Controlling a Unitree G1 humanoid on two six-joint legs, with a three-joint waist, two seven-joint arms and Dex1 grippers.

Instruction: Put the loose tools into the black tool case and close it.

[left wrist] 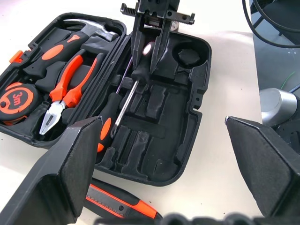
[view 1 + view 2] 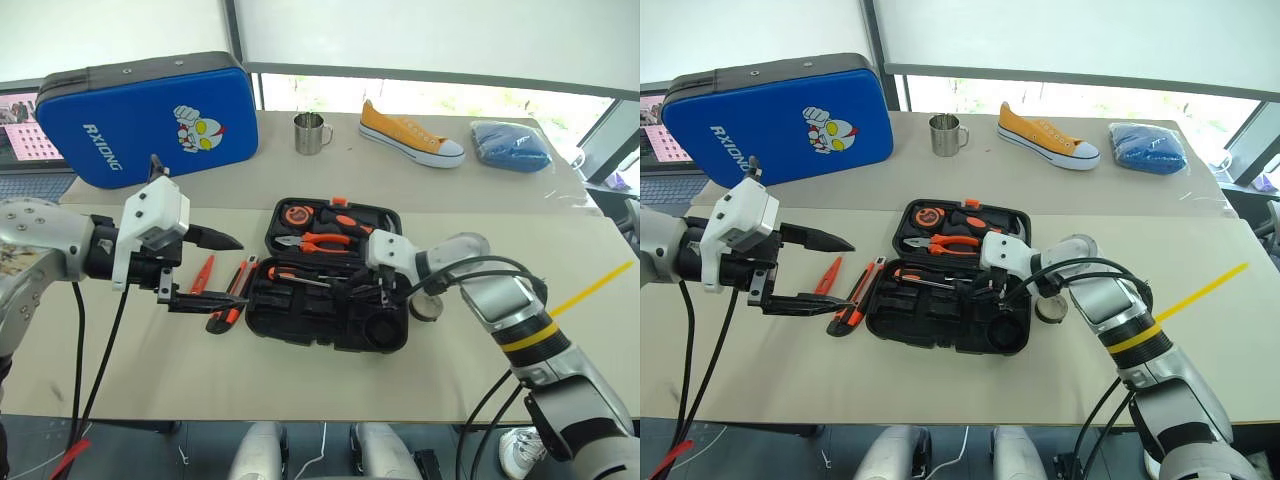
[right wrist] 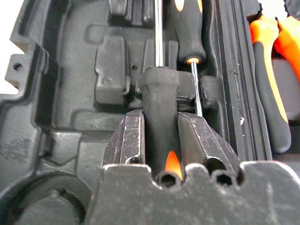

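The black tool case (image 2: pixel 300 318) lies open in the middle of the table. My right gripper (image 3: pixel 160 117) is shut on the black-and-orange handle of a long screwdriver (image 1: pixel 125 103) that lies in the near half's slots. A second long screwdriver (image 1: pixel 108 123) rests beside it in the case. On the table left of the case lie the small slim orange screwdriver (image 2: pixel 203 274) and the utility knife (image 2: pixel 228 305). My left gripper (image 2: pixel 237 272) hovers open above these two, holding nothing. The case's round corner slot is empty.
Pliers (image 2: pixel 322 241), a hammer and a round tape measure (image 2: pixel 297 213) fill the case's far half. A silvery round object (image 2: pixel 428 306) stands right of the case. At the back are the blue case (image 2: pixel 150 115), a metal mug (image 2: pixel 311 132), an orange shoe (image 2: pixel 410 135) and blue cloth (image 2: pixel 510 145).
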